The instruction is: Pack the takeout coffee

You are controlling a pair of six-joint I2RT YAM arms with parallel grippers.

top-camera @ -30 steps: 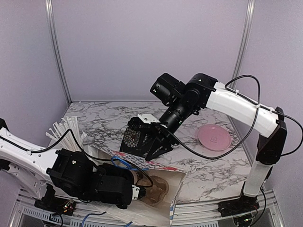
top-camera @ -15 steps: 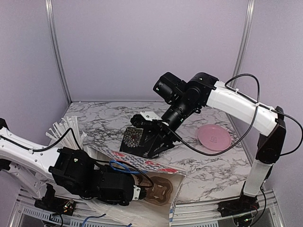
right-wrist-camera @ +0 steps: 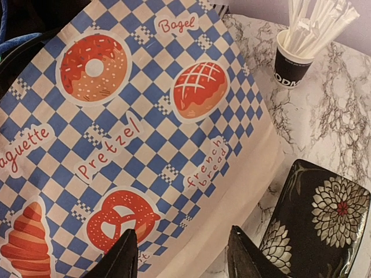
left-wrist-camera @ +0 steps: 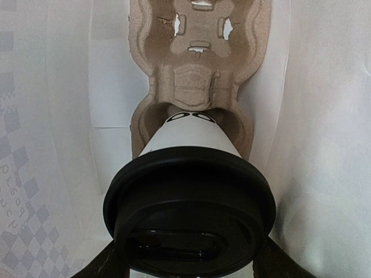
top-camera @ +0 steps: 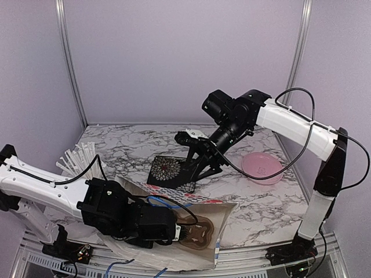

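- Seating the cup looks like the step in hand. The takeout coffee is inside the paper bag, with its base right at the near pocket of the pulp carrier that's also in there.
- The left gripper is clamped on the cup, with a finger showing on each side of the black lid. The cup points lid-first at the wrist camera and base-first at the carrier.
- Can't tell if the base is fully down in the pocket or just sitting at its edge, since the lid and cup body hide that bit.
- Next move, my guess: push the base home into the pocket, then let go and back straight out without dragging the cup or snagging the bag wall.
- Left arm pose: stretched low along the near edge of the table, wrist buried in the bag mouth.
- Right arm: raised and bent over mid-table. The right gripper is spread apart with nothing in it, hanging above the bag's edge and the black floral plate, touching neither as far as I can see.
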